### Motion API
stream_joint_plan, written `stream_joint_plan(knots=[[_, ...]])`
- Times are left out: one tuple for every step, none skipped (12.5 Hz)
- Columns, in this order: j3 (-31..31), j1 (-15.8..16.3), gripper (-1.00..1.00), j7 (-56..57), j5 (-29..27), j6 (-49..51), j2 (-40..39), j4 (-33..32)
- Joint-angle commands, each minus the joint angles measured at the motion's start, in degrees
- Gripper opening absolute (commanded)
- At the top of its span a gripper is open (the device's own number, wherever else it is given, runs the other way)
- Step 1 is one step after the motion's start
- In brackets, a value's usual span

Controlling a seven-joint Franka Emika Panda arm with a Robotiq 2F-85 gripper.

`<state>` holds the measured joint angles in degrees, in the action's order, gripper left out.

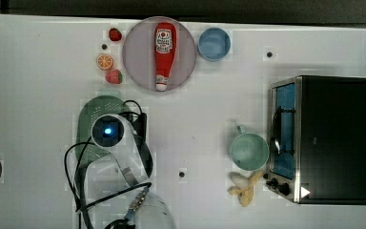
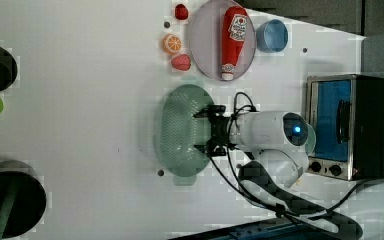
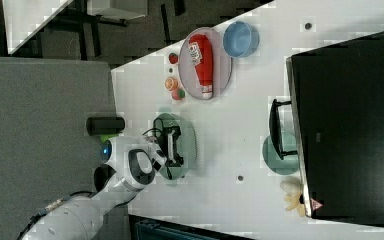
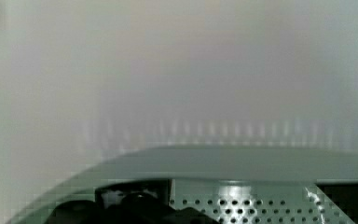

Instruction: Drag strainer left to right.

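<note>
The black claw (image 2: 211, 131) hangs with jaws spread wide over the pale mint-green oval plastic strainer (image 2: 179, 131), grasping nothing. The strainer sits on the white desk (image 2: 90, 110).

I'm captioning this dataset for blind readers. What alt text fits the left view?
A white robot arm holds its open gripper over the rim of a mint-green strainer on a white table. Beyond lie a ketchup bottle on a plate, toy fruit, a blue bowl and a toaster oven.

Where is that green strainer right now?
In the top view the strainer lies on the table's left, under the robot arm, below the lilac plate and strawberries.
</note>
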<state>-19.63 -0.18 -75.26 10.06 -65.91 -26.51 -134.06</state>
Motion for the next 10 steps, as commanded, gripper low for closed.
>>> stream_joint_plan(knots=[[1.6,-3.1,1.00,6.0,-0.3,-0.6,2.0,-1.4],[2.3,-3.8,1.00,6.9,-0.3,-0.6,2.6,-2.0],[3.0,-4.4,1.00,8.1,-0.3,-0.6,3.1,-2.6],[3.9,-5.0,1.00,9.5,-0.3,-0.6,3.6,-3.0],[5.0,-5.5,1.00,11.0,-0.3,-0.6,3.9,-3.4],[6.1,-5.9,1.00,12.8,-0.3,-0.6,4.2,-3.7],[7.3,-6.3,1.00,14.9,-0.3,-0.6,4.4,-3.8],[8.3,-6.7,1.00,17.6,-0.3,-0.7,4.6,-3.8],[9.5,-7.0,1.00,19.2,-0.3,-0.6,4.7,-3.9],[10.9,-7.3,1.00,20.7,-0.3,-0.8,4.8,-3.9]])
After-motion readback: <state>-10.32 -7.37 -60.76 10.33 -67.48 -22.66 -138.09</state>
